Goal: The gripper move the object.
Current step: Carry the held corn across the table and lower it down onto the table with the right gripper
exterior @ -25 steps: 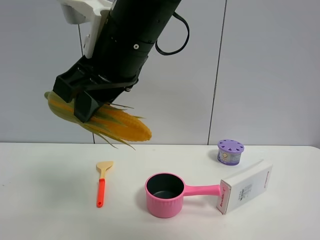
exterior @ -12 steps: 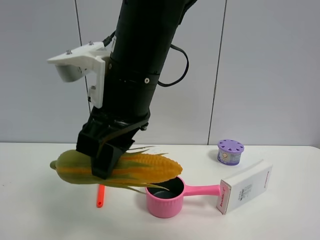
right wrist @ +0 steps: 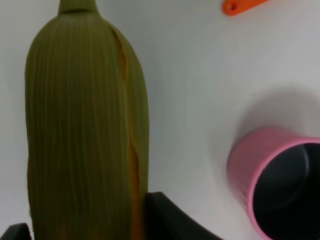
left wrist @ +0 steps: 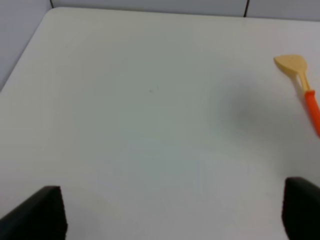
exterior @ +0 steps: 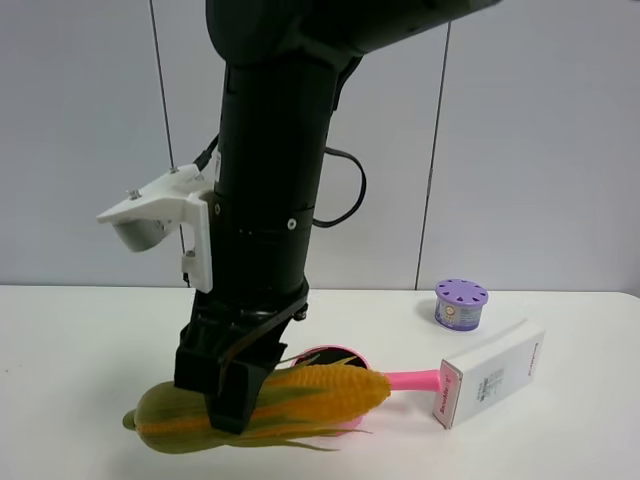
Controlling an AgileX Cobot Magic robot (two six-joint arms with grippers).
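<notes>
The corn cob (exterior: 300, 400), yellow-orange kernels in green husk, lies level well above the white table (exterior: 80, 350), in front of the pink pot (exterior: 325, 352). My right gripper (exterior: 225, 385), on the thick black arm, is shut on the cob's middle. In the right wrist view the husk (right wrist: 85, 125) fills the frame between the fingers (right wrist: 170, 220), with the pot (right wrist: 265, 175) beside it. My left gripper (left wrist: 175, 210) is open and empty over bare table; it does not show in the exterior view.
The orange-handled wooden spatula (left wrist: 300, 80) lies on the table; its handle tip shows in the right wrist view (right wrist: 242, 5). A purple air-freshener tub (exterior: 461, 303) and a white box (exterior: 490, 375) stand at the right, the box touching the pot's handle (exterior: 410, 380).
My right arm has come down with the corn cob, from high at the left to a hand's height above the table in front of the pink pot. The cob now lies level.
</notes>
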